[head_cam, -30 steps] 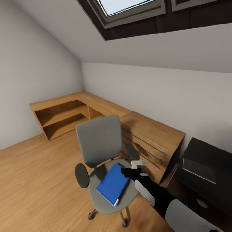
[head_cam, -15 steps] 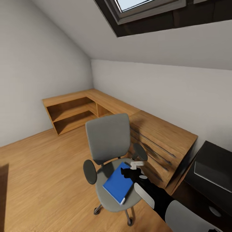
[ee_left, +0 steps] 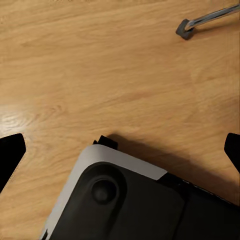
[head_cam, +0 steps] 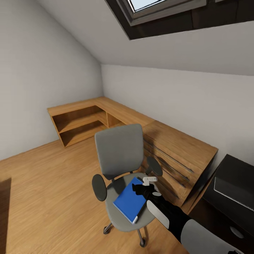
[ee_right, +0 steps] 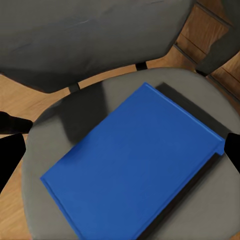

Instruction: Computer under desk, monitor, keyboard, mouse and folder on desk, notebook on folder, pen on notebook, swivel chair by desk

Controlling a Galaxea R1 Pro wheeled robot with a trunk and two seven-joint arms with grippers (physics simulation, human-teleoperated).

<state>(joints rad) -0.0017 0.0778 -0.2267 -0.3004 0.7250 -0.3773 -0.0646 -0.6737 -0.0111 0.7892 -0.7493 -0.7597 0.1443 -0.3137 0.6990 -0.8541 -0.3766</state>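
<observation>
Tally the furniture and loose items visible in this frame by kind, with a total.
Swivel chair: 1
Blue folder, lying on the chair seat: 1
Light wood cabinet with bar handles: 1
Open wood shelf unit: 1
Black-topped desk: 1
Total: 5

- 1 swivel chair point(head_cam: 120, 155), with 2 armrests in the head view
- 1 folder point(head_cam: 129, 203) lying on its seat
- 1 wooden cabinet point(head_cam: 176, 155)
- 1 open wooden shelf unit point(head_cam: 79, 121)
- 1 black-topped desk point(head_cam: 240, 173)
- 1 skylight point(head_cam: 158, 7)

Sloped walls point(head_cam: 53, 67), skylight point(head_cam: 158, 7), wood floor point(head_cam: 46, 183)
</observation>
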